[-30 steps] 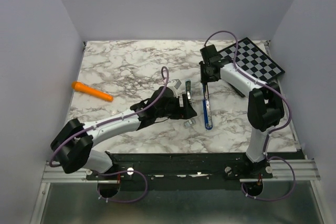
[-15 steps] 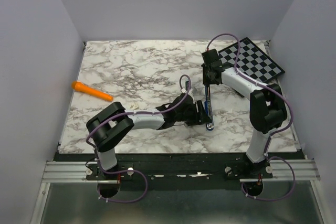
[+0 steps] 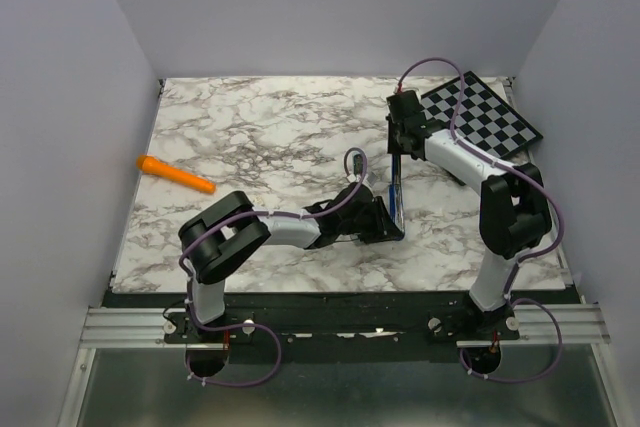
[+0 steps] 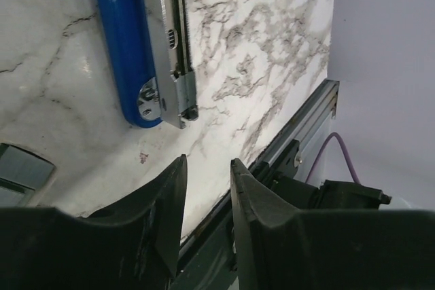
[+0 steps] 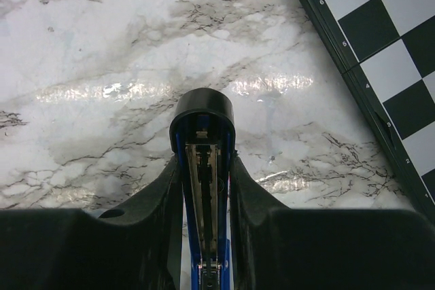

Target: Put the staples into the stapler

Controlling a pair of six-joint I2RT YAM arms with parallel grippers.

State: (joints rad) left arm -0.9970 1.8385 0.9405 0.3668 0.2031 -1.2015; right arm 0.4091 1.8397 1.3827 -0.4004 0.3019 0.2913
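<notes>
The stapler [image 3: 396, 187] lies lengthwise on the marble table, its dark blue base [image 4: 122, 45] beside the silvery metal channel [image 4: 168, 32]. My right gripper [image 5: 206, 161] is shut on the stapler [image 5: 204, 120] near its black rear cap, one finger on each side. My left gripper [image 4: 208, 161] hovers just past the stapler's near end, with a narrow gap between its fingers and nothing in it. A flat grey block of staples [image 4: 20, 168] lies at the left edge of the left wrist view. From above, the left arm [image 3: 300, 227] hides the staples.
An orange pen-like stick [image 3: 175, 175] lies at the table's left. A checkerboard [image 3: 480, 112] sits at the back right, close to the right arm [image 5: 380, 32]. The table's front metal rail [image 4: 299, 140] runs just beyond the left fingers.
The left arm swung right, bringing its gripper to the stapler's near end, and its jaws narrowed. The right gripper kept its hold on the stapler and shifted slightly.
</notes>
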